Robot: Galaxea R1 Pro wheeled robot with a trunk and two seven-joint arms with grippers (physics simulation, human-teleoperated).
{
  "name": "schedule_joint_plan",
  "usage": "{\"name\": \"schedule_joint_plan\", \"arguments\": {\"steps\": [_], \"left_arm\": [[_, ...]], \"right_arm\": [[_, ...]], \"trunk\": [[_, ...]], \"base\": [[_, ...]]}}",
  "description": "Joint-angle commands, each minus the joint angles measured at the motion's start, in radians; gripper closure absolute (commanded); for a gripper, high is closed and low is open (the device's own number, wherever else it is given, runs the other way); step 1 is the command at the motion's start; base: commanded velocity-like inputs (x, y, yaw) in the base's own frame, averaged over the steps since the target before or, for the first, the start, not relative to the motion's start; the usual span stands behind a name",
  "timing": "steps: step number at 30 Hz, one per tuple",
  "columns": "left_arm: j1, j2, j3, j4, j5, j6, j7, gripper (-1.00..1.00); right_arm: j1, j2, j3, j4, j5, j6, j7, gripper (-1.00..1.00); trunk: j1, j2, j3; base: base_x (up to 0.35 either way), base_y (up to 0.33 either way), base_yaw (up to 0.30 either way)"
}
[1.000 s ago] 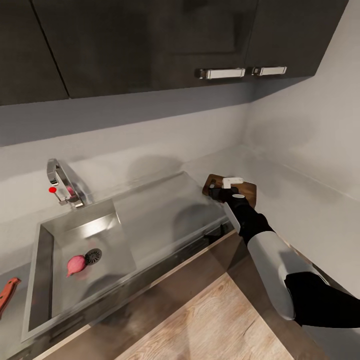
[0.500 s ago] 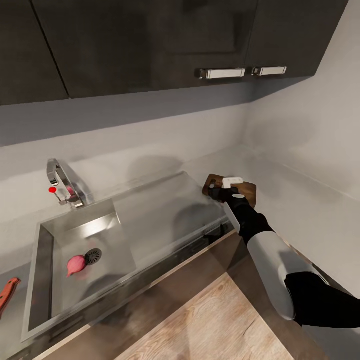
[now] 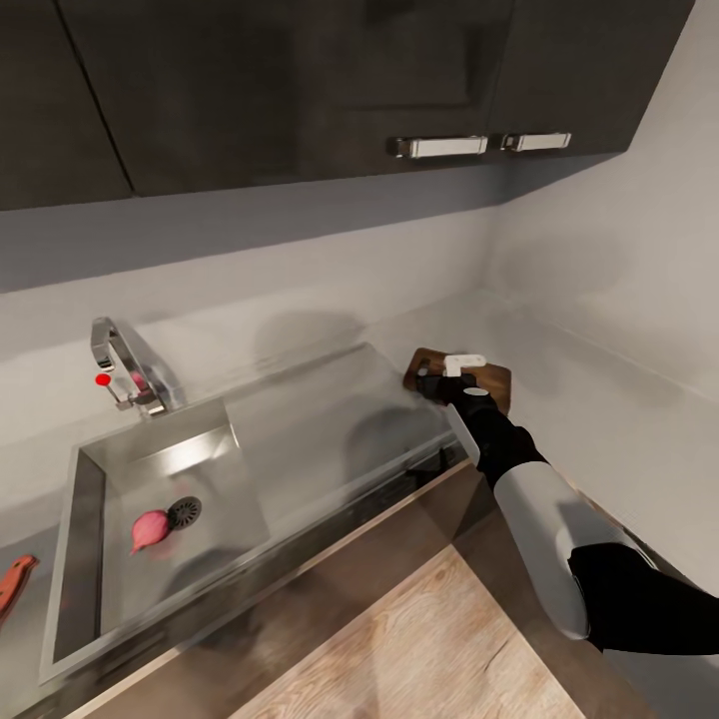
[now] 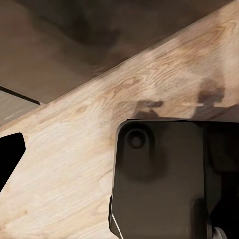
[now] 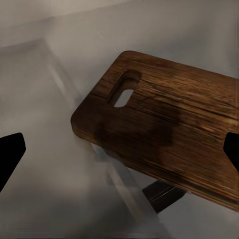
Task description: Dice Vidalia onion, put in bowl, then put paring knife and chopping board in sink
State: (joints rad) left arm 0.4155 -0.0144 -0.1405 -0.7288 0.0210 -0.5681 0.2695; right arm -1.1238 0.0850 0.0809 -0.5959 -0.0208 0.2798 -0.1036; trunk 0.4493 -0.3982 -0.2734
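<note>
The pinkish-red Vidalia onion lies in the steel sink beside the round drain. On the grey countertop right of the drainboard rests the dark brown chopping board. My right gripper hovers at the board's near-left end. In the right wrist view the board shows its oval slot, and the right gripper stands open with its fingertips wide apart and nothing between them. The paring knife's reddish handle pokes in at the far left edge. My left gripper hangs open over the floor.
A chrome faucet with a red knob stands behind the basin. Dark wall cabinets with bar handles hang above. The wall corner closes off the counter at the right. Wooden floor lies below the counter front, and my dark base is over it.
The whole head view has shifted slightly, so the camera moved. The right arm, the board and the onion keep their places.
</note>
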Motion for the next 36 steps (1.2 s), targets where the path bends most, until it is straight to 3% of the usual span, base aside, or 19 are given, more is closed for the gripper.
{"name": "schedule_joint_plan", "arguments": {"steps": [1,22,36], "left_arm": [[0.000,0.001,-0.004,-0.001,0.002,-0.001,0.007,-1.00],[0.000,0.001,-0.004,-0.001,0.002,0.000,0.007,-1.00],[0.000,0.001,-0.004,-0.001,0.002,0.001,0.007,-1.00]], "right_arm": [[-0.001,-0.001,0.005,-0.001,-0.002,0.006,-0.007,-1.00],[-0.001,0.000,0.005,-0.001,-0.002,0.006,-0.007,-1.00],[0.000,0.001,0.005,-0.001,-0.002,0.006,-0.007,-1.00]], "trunk": [[0.001,-0.002,-0.002],[0.001,-0.002,-0.002],[0.001,-0.002,-0.002]], "base": [[0.061,-0.086,0.000],[0.091,-0.084,0.000],[0.227,-0.187,0.000]]}}
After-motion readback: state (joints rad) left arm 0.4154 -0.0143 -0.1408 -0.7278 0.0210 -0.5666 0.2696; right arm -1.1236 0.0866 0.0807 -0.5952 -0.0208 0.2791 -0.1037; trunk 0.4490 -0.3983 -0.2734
